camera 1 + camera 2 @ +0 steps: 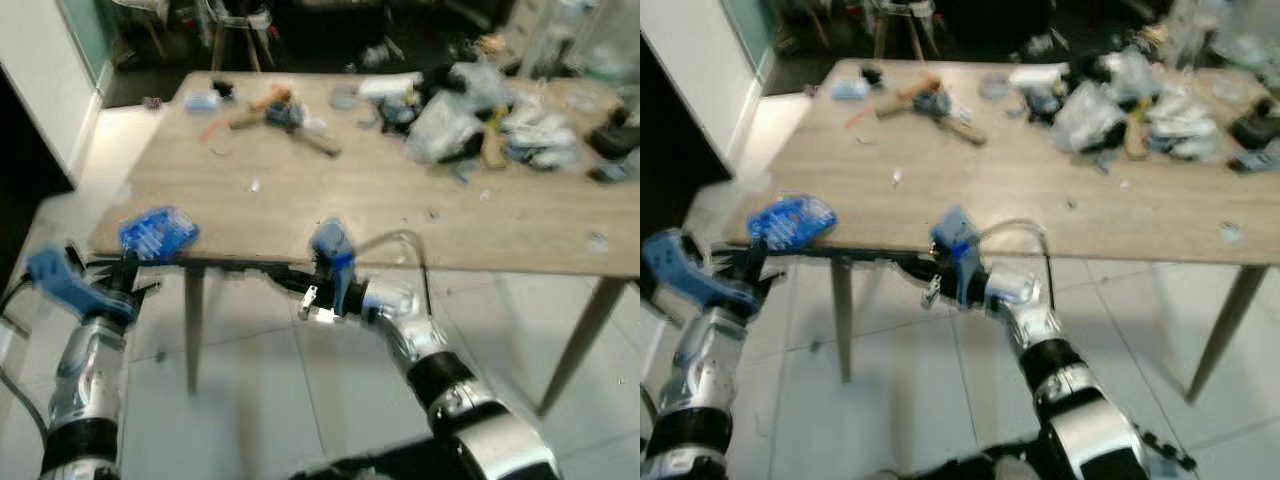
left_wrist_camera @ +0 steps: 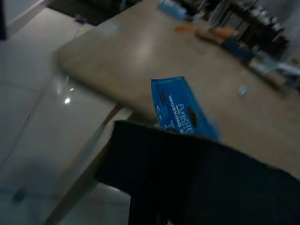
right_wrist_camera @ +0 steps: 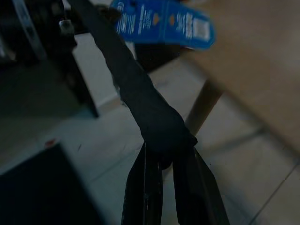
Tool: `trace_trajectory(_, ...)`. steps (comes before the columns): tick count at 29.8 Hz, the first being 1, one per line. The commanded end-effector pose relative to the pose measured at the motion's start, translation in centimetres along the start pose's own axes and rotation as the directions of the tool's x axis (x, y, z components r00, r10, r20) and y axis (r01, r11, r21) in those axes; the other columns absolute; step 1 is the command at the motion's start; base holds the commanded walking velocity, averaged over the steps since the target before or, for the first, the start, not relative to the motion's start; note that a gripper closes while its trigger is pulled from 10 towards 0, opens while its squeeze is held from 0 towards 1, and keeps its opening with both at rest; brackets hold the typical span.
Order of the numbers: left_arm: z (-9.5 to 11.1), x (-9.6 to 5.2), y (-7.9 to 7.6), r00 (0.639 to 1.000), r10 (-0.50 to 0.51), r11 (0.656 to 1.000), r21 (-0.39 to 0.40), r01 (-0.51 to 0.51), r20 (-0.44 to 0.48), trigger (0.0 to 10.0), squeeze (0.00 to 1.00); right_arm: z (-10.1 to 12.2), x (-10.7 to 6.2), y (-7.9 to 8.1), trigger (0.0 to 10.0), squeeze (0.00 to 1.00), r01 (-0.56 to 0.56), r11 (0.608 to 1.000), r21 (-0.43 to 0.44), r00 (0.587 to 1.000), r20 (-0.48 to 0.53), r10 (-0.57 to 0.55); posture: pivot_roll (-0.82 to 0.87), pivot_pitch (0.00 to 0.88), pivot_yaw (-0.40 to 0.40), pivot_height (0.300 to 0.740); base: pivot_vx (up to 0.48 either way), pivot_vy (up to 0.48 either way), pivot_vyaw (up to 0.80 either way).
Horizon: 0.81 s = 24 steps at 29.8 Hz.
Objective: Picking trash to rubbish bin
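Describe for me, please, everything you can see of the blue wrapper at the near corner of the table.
The blue wrapper is a crinkled, glossy packet, plastic by its look, bright blue with white lettering and small dark marks printed on it. It is held in the left gripper, off the wooden table, at the near corner on the robot's left, right at the edge, apart from the clutter at the far side. It looks flattened and rumpled. The left gripper is just below and in front of it, by the table edge.
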State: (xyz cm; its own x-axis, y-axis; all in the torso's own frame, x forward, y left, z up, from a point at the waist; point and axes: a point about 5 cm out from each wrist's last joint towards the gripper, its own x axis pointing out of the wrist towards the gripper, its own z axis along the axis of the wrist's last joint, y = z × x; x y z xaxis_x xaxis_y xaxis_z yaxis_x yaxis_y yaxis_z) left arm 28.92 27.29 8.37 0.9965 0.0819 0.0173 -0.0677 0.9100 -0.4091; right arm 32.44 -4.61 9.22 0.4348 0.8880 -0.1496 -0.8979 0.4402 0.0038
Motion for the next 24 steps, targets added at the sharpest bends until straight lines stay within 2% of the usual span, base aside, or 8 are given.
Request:
trace_trajectory(1,-0.8,-1.2,1.8,0.997,0.059,0.997,0.045,-0.057,-0.044,10.0,0.0,-1.8,-0.3,0.3,10.0,0.0,0.03,0.999,0.016,0.997,-0.073,-0.029,0.02,0.043,0.037,0.74,-0.322,0.0,0.0)
trace_trajectory(10,-4.3,-4.6,5.2,0.958,0.198,0.976,0.13,-0.174,-0.206,10.0,0.0,-7.6,-2.7,0.9,10.0,0.0,0.241,0.966,0.091,0.932,-0.298,-0.205,0.03,0.048,0.036,0.74,-0.325,0.0,0.0)
trace_trajectory(15,-7.0,-7.0,6.6,0.9,0.283,0.952,0.212,-0.221,-0.331,10.0,0.0,-11.0,-5.0,1.4,10.0,0.0,0.394,0.912,0.112,0.844,-0.436,-0.312,0.03,0.048,0.035,0.74,-0.325,0.0,0.0)
trace_trajectory(17,-8.7,-8.7,7.1,0.847,0.33,0.934,0.278,-0.226,-0.418,10.0,0.0,-13.2,-6.8,2.1,10.0,0.0,0.473,0.875,0.103,0.771,-0.53,-0.354,0.04,0.047,0.036,0.74,-0.334,0.0,0.0)
trace_trajectory(19,-8.7,-8.7,7.1,0.847,0.33,0.934,0.278,-0.226,-0.418,10.0,0.0,-13.2,-6.8,2.1,10.0,0.0,0.473,0.875,0.103,0.771,-0.53,-0.354,0.04,0.047,0.036,0.74,-0.334,0.0,0.0)
trace_trajectory(20,-10.3,-10.5,7.4,0.786,0.369,0.918,0.326,-0.225,-0.496,10.0,0.0,-15.3,-8.8,3.2,10.0,0.0,0.546,0.832,0.099,0.688,-0.621,-0.377,0.04,0.047,0.034,0.74,-0.33,0.0,0.0)
trace_trajectory(22,-11.2,-11.5,7.5,0.75,0.388,0.909,0.355,-0.216,-0.536,10.0,0.0,-16.5,-10.0,3.9,10.0,0.0,0.579,0.81,0.093,0.637,-0.671,-0.379,0.04,0.047,0.034,0.74,-0.334,0.0,0.0)
trace_trajectory(24,-13.1,-14.0,7.6,0.647,0.444,0.878,0.447,-0.174,-0.62,10.0,0.0,-18.9,-12.7,5.8,10.0,0.0,0.648,0.758,0.076,0.519,-0.772,-0.367,0.04,0.041,0.033,0.74,-0.33,0.0,0.0)
